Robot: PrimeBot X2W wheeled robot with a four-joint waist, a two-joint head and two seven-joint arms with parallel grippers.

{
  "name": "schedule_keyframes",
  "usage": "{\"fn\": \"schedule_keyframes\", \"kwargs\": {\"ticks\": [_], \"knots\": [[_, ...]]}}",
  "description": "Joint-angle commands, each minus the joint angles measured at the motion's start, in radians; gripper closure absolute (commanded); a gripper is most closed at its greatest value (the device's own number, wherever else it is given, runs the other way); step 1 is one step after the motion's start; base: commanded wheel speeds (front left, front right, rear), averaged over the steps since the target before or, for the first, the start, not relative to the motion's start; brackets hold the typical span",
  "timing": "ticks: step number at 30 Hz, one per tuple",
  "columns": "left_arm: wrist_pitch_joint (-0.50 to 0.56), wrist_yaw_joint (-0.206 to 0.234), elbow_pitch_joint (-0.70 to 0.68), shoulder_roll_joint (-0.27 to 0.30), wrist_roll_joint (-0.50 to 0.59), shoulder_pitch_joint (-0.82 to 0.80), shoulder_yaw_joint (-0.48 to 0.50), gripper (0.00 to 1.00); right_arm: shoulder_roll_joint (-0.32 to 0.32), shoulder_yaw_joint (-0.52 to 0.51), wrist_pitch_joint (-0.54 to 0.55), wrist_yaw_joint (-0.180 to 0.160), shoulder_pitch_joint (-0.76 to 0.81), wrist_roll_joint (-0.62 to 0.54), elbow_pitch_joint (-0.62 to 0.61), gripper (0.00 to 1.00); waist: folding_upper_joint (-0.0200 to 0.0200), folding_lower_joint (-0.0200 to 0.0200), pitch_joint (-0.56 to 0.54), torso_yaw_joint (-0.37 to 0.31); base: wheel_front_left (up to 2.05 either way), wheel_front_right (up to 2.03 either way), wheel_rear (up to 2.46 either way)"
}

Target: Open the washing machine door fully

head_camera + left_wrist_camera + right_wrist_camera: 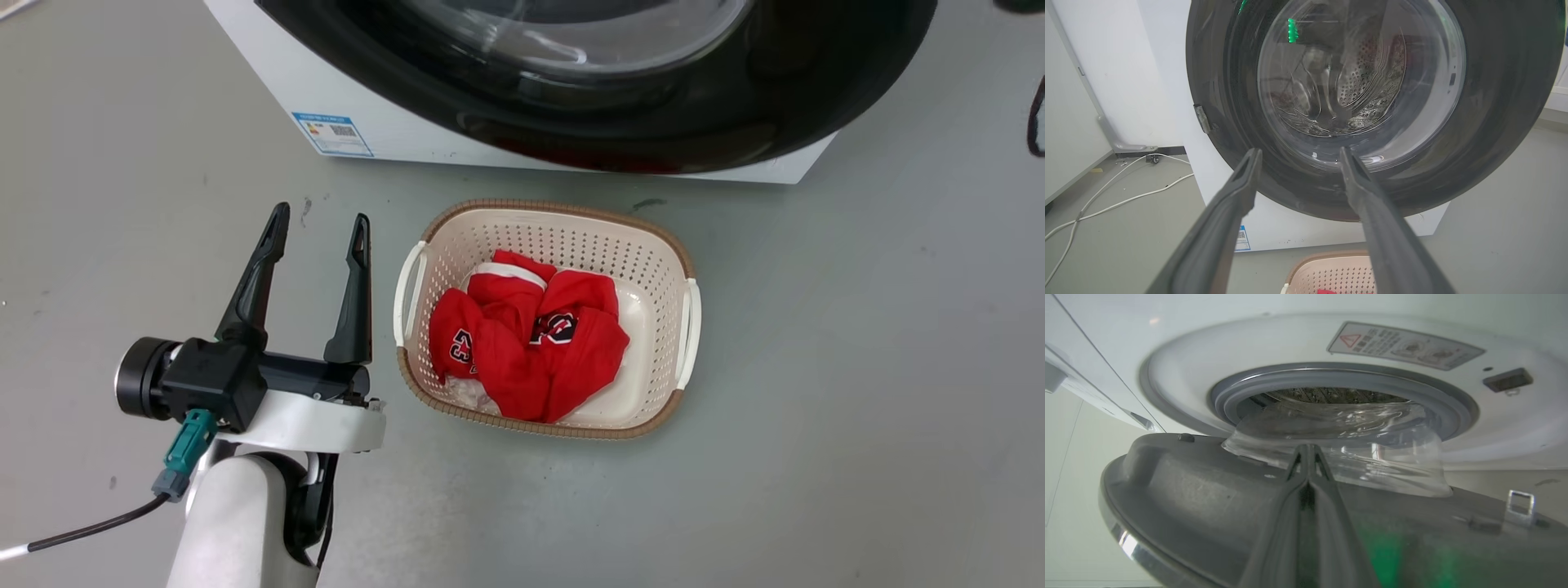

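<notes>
1. Grey floor point(857, 367) beneath washing machine point(384, 114); basket point(563, 211) of red clothes point(531, 343) just before it.
2. Washing machine door point(1208, 490) ajar, glass bowl point(1372, 457) partly out of rubber ring point(1224, 400).
3. Left gripper point(320, 224) fingers spread wide, empty, beside basket.
4. Right gripper point(1308, 451) fingers pressed together, empty, along door's inner face.

The left tool point(319, 222) is at the lower left of the head view. Its two long dark fingers point(253, 286) are spread well apart and point up, leaning a little to the right, with nothing between them. Its pale forearm point(237, 523) rises from the bottom edge. In the right wrist view, the right tool point(1308, 451) has both fingers pressed together, the tips touching
</notes>
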Motion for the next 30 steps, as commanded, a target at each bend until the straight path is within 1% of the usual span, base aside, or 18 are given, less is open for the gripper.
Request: {"fn": "schedule_keyframes", "kwargs": {"ticks": [1,6,11,13,14,17,23,27,30], "knots": [[-0.003,-0.002,0.007,-0.003,0.000,0.011,0.002,0.00,0.015,0.007,0.039,0.000,0.044,0.006,-0.023,1.00,0.0000,-0.0001,-0.018,-0.006,0.00,0.00,0.00],[-0.003,-0.001,0.018,-0.006,0.002,0.025,0.007,0.00,0.019,0.014,0.116,0.000,0.138,0.023,-0.131,1.00,0.0000,-0.0001,-0.064,-0.015,0.00,0.00,0.00],[-0.003,-0.001,0.041,-0.010,0.011,0.056,0.003,0.00,0.008,0.007,0.167,0.000,0.288,0.057,-0.262,1.00,0.0000,-0.0001,-0.139,-0.024,0.00,0.00,0.00],[-0.003,-0.001,0.045,-0.012,0.011,0.072,0.003,0.00,0.008,0.004,0.189,0.000,0.348,0.074,-0.318,1.00,0.0000,-0.0001,-0.168,-0.028,0.00,0.00,0.00],[-0.003,-0.001,0.045,-0.012,0.011,0.072,0.003,0.00,0.008,0.004,0.189,0.000,0.348,0.074,-0.318,1.00,0.0000,-0.0001,-0.168,-0.028,0.00,0.00,0.00],[-0.003,-0.001,0.055,-0.013,0.016,0.104,0.001,0.00,0.011,0.009,0.222,0.000,0.446,0.100,-0.405,1.00,0.0000,-0.0001,-0.215,-0.034,0.00,0.00,0.00],[-0.003,-0.001,0.068,-0.016,0.022,0.166,-0.001,0.00,0.028,0.056,0.277,0.000,0.627,0.125,-0.560,1.00,0.0000,-0.0001,-0.294,-0.047,0.00,0.00,0.00],[-0.003,-0.001,0.076,-0.018,0.024,0.197,-0.006,0.00,0.042,0.091,0.293,0.000,0.714,0.138,-0.645,1.00,0.0000,-0.0001,-0.330,-0.050,0.00,0.00,0.00],[-0.003,-0.001,0.081,-0.019,0.026,0.216,-0.011,0.00,0.065,0.127,0.299,0.000,0.769,0.142,-0.705,1.00,0.0000,-0.0001,-0.350,-0.050,0.00,0.00,0.00]]}}
